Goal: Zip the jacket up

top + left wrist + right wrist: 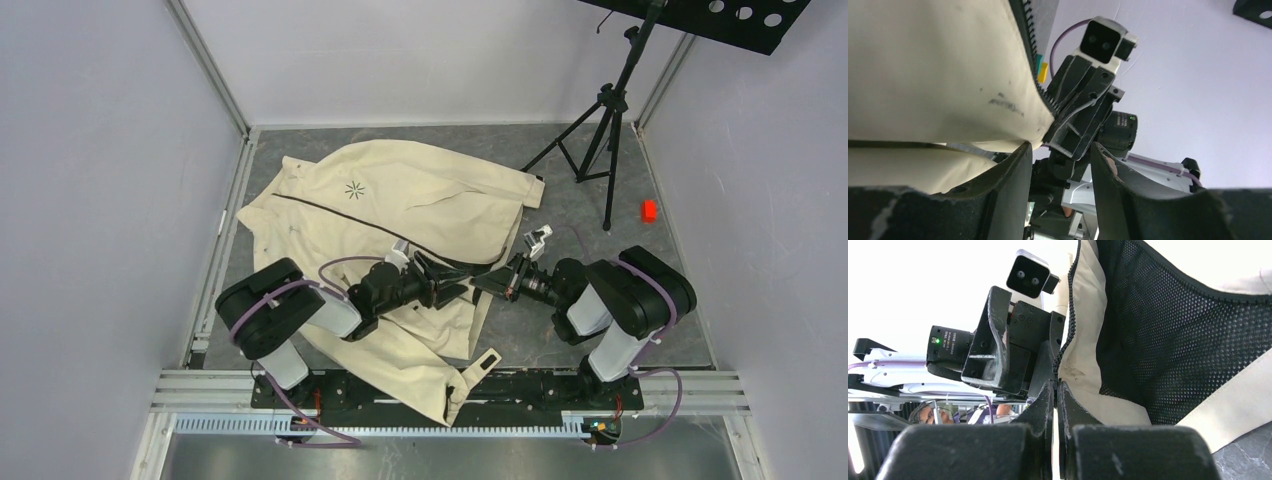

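The cream jacket (400, 200) lies spread on the grey table, its dark zipper line (330, 210) running past a black starburst logo (354, 189). My two grippers face each other at its lower front edge. My right gripper (492, 283) is shut on the zipper edge (1070, 310), fingertips pinched together (1055, 385) beside cream fabric and black mesh lining (1178, 330). My left gripper (452, 280) is open (1060, 147). Its left fingertip (1024, 150) touches the fabric's corner (933, 70), and the right gripper (1078, 115) shows between its fingers.
A black tripod stand (605, 120) stands at the back right, under a black perforated panel (720, 20). A small red object (649, 210) lies at the right. White walls enclose the table. A metal rail (420, 385) runs along the near edge.
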Controlling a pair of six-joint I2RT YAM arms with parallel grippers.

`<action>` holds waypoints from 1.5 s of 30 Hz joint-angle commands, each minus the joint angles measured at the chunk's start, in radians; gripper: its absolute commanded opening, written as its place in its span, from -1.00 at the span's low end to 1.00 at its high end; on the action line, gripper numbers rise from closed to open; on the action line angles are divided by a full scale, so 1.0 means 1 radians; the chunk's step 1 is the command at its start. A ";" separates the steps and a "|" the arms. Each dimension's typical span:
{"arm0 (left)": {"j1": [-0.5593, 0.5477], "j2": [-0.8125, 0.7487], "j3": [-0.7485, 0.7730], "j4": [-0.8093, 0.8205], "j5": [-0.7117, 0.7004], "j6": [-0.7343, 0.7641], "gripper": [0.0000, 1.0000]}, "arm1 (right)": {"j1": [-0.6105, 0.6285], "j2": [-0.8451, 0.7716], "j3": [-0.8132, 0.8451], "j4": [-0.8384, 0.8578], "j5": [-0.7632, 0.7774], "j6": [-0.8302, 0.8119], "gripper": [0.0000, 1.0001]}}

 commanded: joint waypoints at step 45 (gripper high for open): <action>-0.011 0.194 -0.043 0.388 0.017 0.273 -0.95 | -0.092 -0.306 0.092 -0.654 0.012 -0.598 0.09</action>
